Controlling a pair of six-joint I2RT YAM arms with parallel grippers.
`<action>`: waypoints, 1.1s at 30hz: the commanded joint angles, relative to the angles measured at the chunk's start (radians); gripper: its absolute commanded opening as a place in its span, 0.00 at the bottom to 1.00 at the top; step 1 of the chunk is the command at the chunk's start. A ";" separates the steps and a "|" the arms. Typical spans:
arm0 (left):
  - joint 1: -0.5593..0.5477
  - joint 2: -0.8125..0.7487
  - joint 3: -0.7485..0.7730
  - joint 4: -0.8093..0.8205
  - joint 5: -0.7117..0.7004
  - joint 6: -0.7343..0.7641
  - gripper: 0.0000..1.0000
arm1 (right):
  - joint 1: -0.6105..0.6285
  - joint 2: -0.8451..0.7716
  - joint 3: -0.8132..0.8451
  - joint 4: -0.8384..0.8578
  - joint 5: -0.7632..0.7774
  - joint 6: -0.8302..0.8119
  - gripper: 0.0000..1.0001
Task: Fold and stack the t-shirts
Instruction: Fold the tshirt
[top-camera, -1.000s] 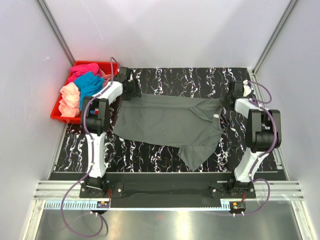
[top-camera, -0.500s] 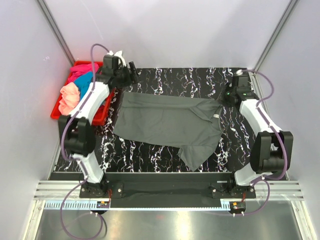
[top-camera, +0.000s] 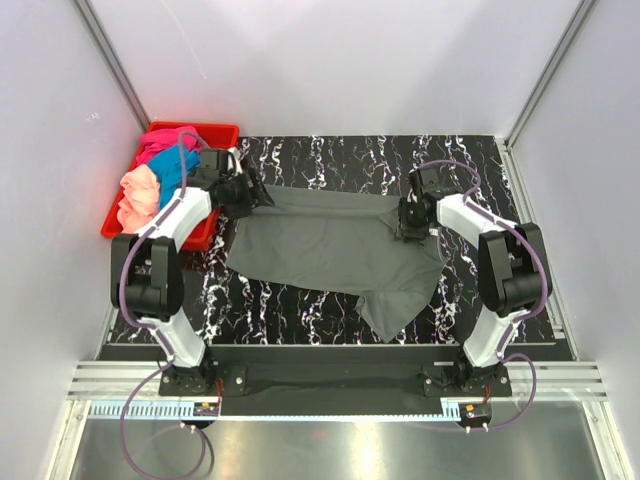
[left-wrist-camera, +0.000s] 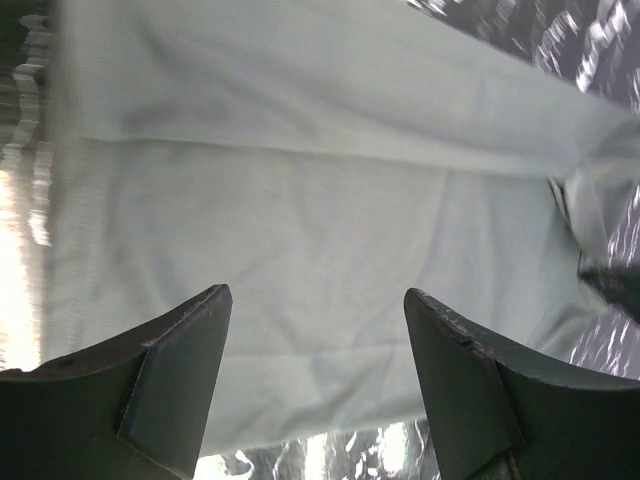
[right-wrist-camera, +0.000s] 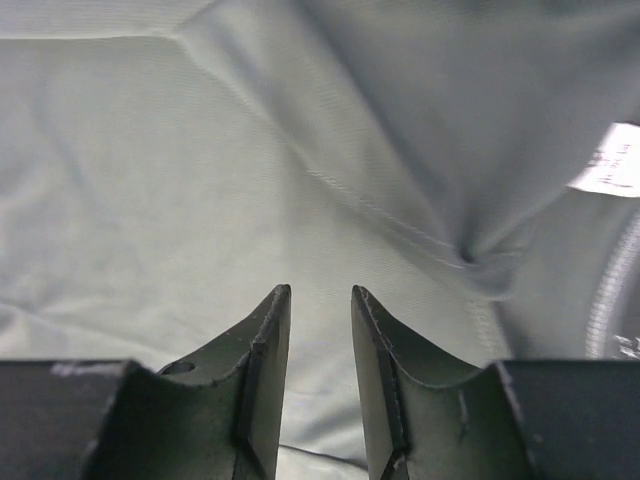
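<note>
A dark grey t-shirt (top-camera: 330, 245) lies spread on the black marbled table, its white neck tag (top-camera: 432, 232) at the right. My left gripper (top-camera: 250, 192) hovers over the shirt's far left corner. In the left wrist view the left gripper (left-wrist-camera: 315, 297) is wide open above grey cloth (left-wrist-camera: 320, 180), near its edge. My right gripper (top-camera: 408, 222) is over the collar area. In the right wrist view the right gripper (right-wrist-camera: 320, 292) has its jaws a narrow gap apart with nothing between them, above grey cloth (right-wrist-camera: 150, 170), with the tag (right-wrist-camera: 608, 160) to the right.
A red crate (top-camera: 195, 127) at the table's far left holds magenta (top-camera: 165, 140), teal (top-camera: 160, 172) and peach (top-camera: 138, 195) shirts. A sleeve (top-camera: 395, 310) of the grey shirt hangs toward the near edge. White walls close in both sides.
Both arms have moved over the grey shirt: the left up above its far left corner, the right inward to the collar. The shirt has not moved.
</note>
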 joint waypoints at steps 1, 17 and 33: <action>0.059 0.061 0.027 0.037 0.023 -0.054 0.75 | -0.005 -0.009 0.054 -0.043 0.094 -0.053 0.39; 0.062 0.124 0.136 -0.003 0.005 -0.005 0.76 | -0.005 0.096 0.144 -0.036 0.251 -0.149 0.43; 0.061 0.129 0.128 0.006 0.028 -0.008 0.76 | -0.005 0.078 0.216 -0.161 0.179 -0.136 0.00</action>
